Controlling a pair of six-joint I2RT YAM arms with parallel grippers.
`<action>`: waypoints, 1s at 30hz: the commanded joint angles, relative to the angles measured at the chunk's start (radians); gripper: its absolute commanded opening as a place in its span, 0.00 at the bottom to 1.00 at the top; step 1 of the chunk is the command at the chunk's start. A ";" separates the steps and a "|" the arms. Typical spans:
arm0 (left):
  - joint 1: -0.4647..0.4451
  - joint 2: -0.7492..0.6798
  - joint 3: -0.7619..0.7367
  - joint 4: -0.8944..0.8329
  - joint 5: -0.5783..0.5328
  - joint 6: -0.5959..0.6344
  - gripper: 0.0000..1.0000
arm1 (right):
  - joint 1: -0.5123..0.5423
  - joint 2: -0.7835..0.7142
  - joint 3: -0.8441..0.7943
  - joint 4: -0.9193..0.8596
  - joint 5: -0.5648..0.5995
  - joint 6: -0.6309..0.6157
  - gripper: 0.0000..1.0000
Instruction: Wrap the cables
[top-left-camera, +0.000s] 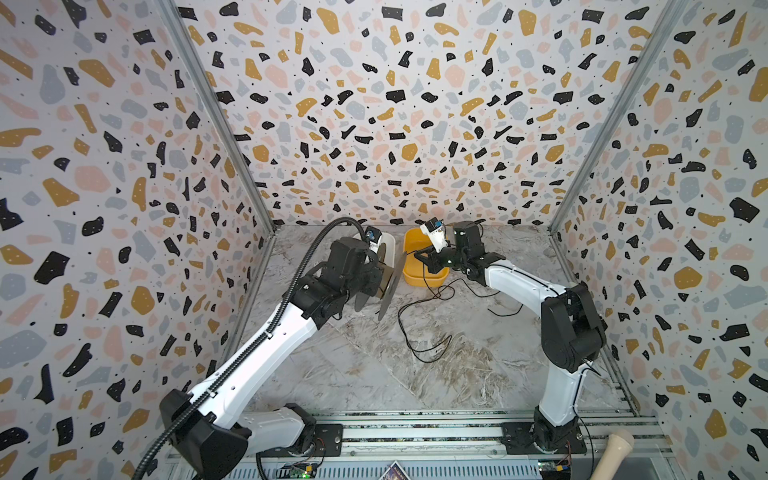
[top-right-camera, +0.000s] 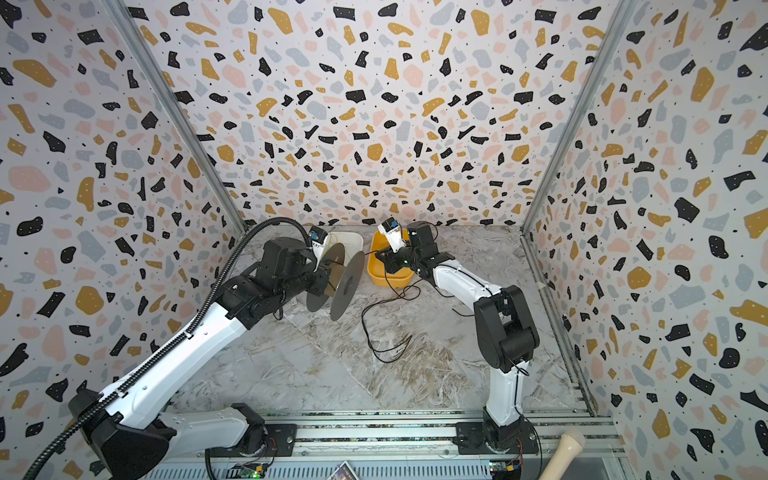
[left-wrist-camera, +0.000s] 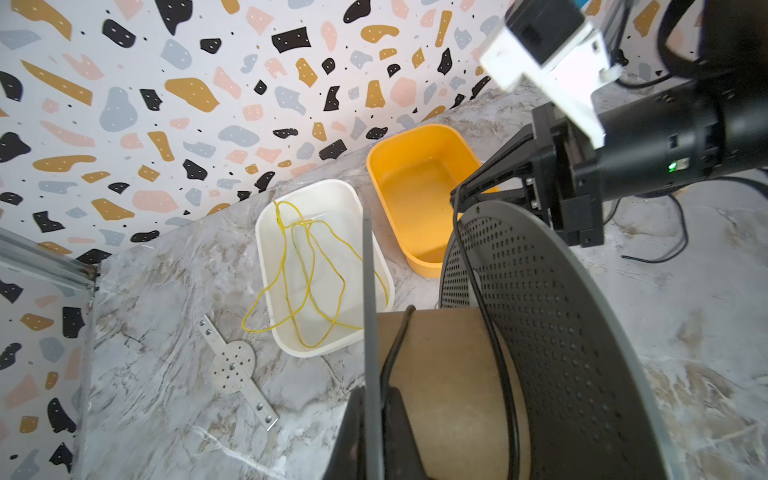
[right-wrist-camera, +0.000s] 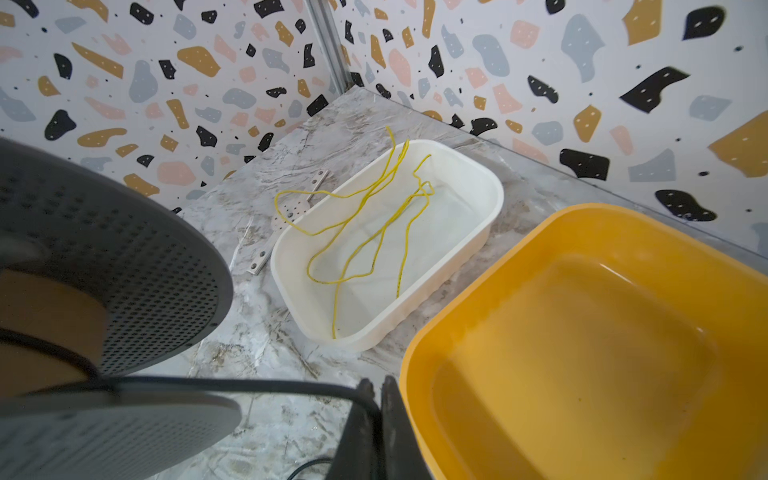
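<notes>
The left jaws are seen clamped on one flange of a grey perforated-plastic spool with a brown cardboard core, and the spool is held on edge above the grey marble-patterned surface. The right jaws are pressed together on the thin black cord, which is pinched just beside the spool's rim, by the empty yellow plastic tub. From that pinch the cord is led across the flange onto the core. Only a strand or two is laid there, and the cardboard is shown almost bare. The rest of the cord is spread in loose loops on the surface between the arms. The winding is judged barely begun, with nearly the whole length yet to be taken up. A thin yellow cord is seen in the white plastic tub.
</notes>
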 joint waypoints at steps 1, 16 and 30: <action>0.013 -0.020 0.114 -0.035 0.045 -0.046 0.00 | -0.040 0.010 -0.063 0.043 0.055 0.040 0.10; 0.056 -0.014 0.202 -0.063 0.132 -0.094 0.00 | -0.038 -0.054 -0.341 0.294 -0.022 0.120 0.15; 0.062 0.000 0.280 -0.124 0.170 -0.113 0.00 | -0.022 -0.024 -0.359 0.359 -0.021 0.133 0.25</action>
